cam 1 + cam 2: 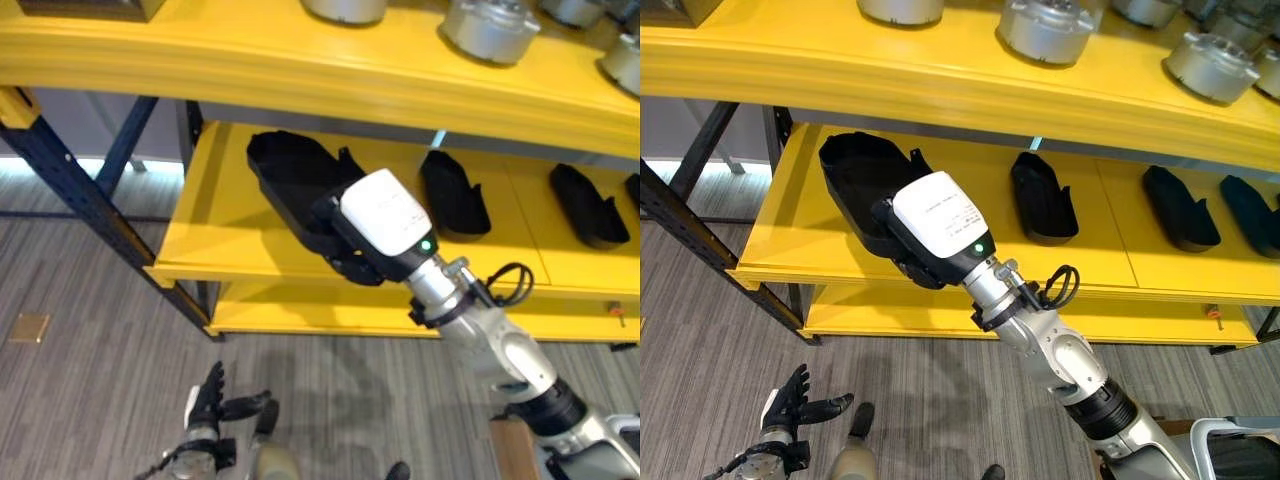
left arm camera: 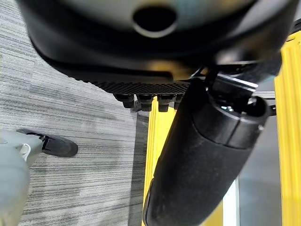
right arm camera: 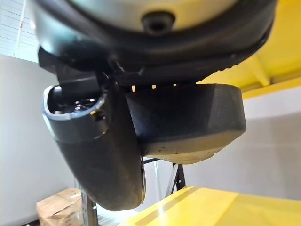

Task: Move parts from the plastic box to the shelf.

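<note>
Over the yellow shelf (image 1: 770, 240), the right hand (image 1: 902, 262) is gripping the black part (image 1: 855, 180), thumb curled beneath it; tilting now could clip the edge and spill it. Left hand (image 1: 790, 405) is hanging spread.

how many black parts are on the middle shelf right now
3: smaller parts in a row, rightward of the large black part held in the right hand; more may lie beyond the frame.

Three black moulded plastic parts (image 1: 862, 180) lie on the yellow metal shelf's (image 1: 780, 240) middle tier. At least five round silver-grey metal parts (image 1: 1050, 30) stand on the tier above.
</note>
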Robot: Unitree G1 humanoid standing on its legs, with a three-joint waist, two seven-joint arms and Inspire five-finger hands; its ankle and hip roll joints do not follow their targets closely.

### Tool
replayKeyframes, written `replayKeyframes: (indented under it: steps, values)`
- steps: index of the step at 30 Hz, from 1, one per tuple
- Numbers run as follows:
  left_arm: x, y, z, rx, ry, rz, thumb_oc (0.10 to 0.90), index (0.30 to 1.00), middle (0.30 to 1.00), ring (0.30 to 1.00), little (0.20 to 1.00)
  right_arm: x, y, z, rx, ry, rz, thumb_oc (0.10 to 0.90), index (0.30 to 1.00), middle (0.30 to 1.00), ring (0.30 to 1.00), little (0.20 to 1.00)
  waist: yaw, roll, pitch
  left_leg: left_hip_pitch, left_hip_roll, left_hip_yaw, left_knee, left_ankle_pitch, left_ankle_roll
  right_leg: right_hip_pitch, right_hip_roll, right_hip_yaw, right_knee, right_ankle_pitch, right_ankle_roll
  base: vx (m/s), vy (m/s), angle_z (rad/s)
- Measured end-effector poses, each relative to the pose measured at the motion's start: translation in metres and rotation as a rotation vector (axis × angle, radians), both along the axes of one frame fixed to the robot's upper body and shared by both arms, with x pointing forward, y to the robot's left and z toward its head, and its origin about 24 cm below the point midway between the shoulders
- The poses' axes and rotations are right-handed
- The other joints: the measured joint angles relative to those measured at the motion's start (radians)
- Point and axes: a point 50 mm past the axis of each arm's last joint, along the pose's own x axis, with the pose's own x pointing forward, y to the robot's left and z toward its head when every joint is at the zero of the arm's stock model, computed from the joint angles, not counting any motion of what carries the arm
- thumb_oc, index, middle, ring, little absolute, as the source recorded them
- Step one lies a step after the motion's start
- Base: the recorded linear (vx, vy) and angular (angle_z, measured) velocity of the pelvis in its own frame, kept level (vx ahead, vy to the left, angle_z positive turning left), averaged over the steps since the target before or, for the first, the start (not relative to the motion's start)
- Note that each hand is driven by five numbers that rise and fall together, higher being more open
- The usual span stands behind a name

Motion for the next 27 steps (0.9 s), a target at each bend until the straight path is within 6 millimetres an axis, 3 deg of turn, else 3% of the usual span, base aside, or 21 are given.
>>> replayKeyframes:
  steps: [8,10,13,15,18,27]
  values:
    - [0.017,-0.006,0.011,0.008,-0.062,-0.052,0.9,1.0,1.0,1.0,1.0,0.043,-0.014,-0.023,-0.069,0.128,-0.184,0.4,0.3,0.3,0.3,0.3,0.032,0.019,0.074,-0.043,-0.012,-0.037,0.005,0.008,-0.007,-0.011,-0.003,-0.04,0.0,-0.001,0.003,-0.02,0.008,0.13]
    - [0.017,-0.004,0.011,0.015,-0.057,-0.057,0.9,1.0,1.0,1.0,1.0,0.045,-0.012,-0.015,-0.055,0.096,-0.185,0.4,0.3,0.3,0.3,0.3,0.036,0.024,0.084,-0.05,-0.013,-0.036,0.006,0.013,-0.009,-0.02,-0.004,-0.039,0.001,0.002,0.005,-0.1,0.023,0.01]
    - [0.023,-0.005,0.016,0.034,-0.076,-0.1,0.9,1.0,1.0,1.0,1.0,0.056,-0.01,0.005,-0.056,0.035,-0.202,0.4,0.3,0.3,0.3,0.3,0.034,0.053,0.114,-0.079,-0.014,-0.035,0.025,0.013,-0.009,-0.04,-0.004,-0.039,0.001,0.007,0.007,-0.09,0.024,-0.01]
    - [0.038,-0.009,0.027,0.01,-0.143,-0.107,0.9,1.0,1.0,1.0,1.0,0.072,-0.018,0.03,-0.039,-0.051,-0.277,0.4,0.3,0.3,0.3,0.3,0.049,0.093,0.16,-0.126,-0.015,-0.037,0.051,0.011,-0.007,-0.076,-0.004,-0.038,0.001,0.017,0.006,-0.13,0.038,-0.01]
    - [0.048,-0.008,0.036,0.029,-0.185,-0.133,0.9,1.0,1.0,1.0,1.0,0.077,-0.017,0.06,-0.018,-0.138,-0.3,0.4,0.3,0.3,0.3,0.3,0.049,0.111,0.21,-0.167,-0.015,-0.031,0.078,0.009,-0.005,-0.111,-0.004,-0.027,0.002,0.029,0.0,-0.05,0.013,-0.08]
    - [0.059,-0.013,0.045,-0.002,-0.236,-0.144,0.9,1.0,1.0,1.0,1.0,0.088,-0.018,0.077,0.041,-0.166,-0.355,0.4,0.3,0.3,0.3,0.3,0.051,0.11,0.234,-0.193,-0.029,-0.02,0.094,0.003,0.003,-0.137,-0.019,-0.014,0.002,0.035,-0.005,-0.01,0.009,-0.01]
